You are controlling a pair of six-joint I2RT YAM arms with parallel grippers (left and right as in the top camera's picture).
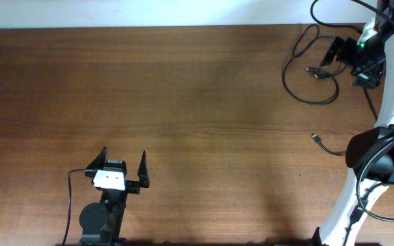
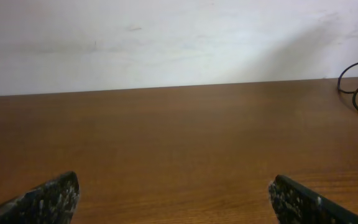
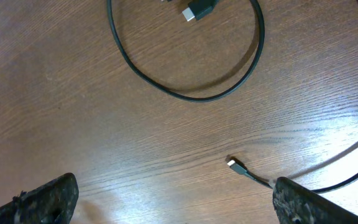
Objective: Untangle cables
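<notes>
The cables (image 3: pixel 191 98) lie at the far right corner of the table (image 1: pixel 183 102), directly under the right gripper (image 3: pixel 173 186), whose jaws are spread wide with nothing between them. The left gripper (image 1: pixel 122 158) hovers near the front edge, well apart from the cords, equally wide and empty. In the right wrist view one cord sweeps round in an open loop with a blocky plug (image 3: pixel 197 9) lying inside its upper part. A second cord ends in a small pale-tipped plug (image 3: pixel 234 163) just below the loop, its run trailing off to the right. Whether the two cords cross anywhere cannot be told, since the right arm hides part of them in the overhead view. The cords look thin, light and limp, so they would likely drag along the wood rather than lift as a shape. A pulled end would probably draw the rest of the loop after it. The smooth jacket may slip through a loose pinch, and lying flat it gives the fingers little to catch. The blocky plug seems the surest place to take hold, being stiff and thicker than the cord, or else the cord just behind the small plug
</notes>
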